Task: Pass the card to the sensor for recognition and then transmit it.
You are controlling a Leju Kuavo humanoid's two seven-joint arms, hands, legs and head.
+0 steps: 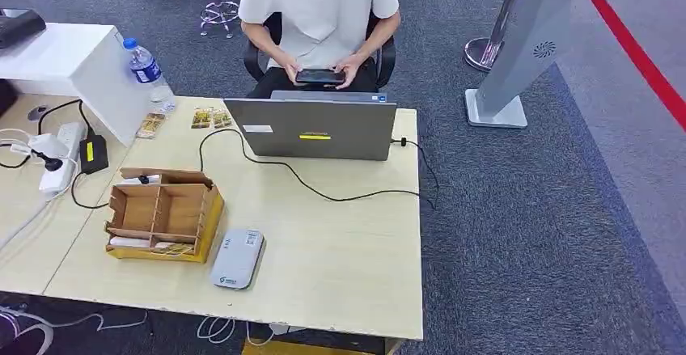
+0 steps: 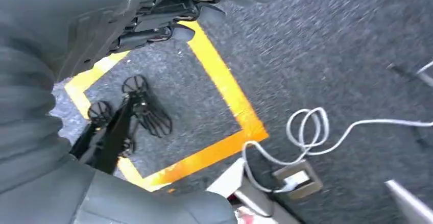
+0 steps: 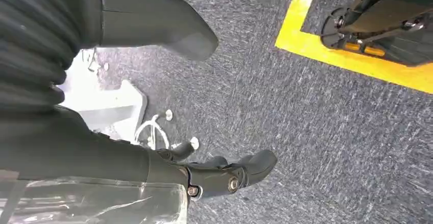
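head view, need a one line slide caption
Grey card reader beside a cardboard organizer on the desk, facing a laptop and seated person.

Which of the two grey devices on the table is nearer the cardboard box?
The small flat sensor, lying beside the box near the table's front edge; the laptop stands at the far edge.

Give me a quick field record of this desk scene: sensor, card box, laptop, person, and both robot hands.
sensor: grey flat rounded reader near the table's front edge
card box: brown cardboard divided box, beside the reader
laptop: grey laptop, lid back facing the robot
person: seated behind the table, holding a dark phone
left hand: hanging over carpet, holds nothing
right hand: hanging over carpet, fingers apart
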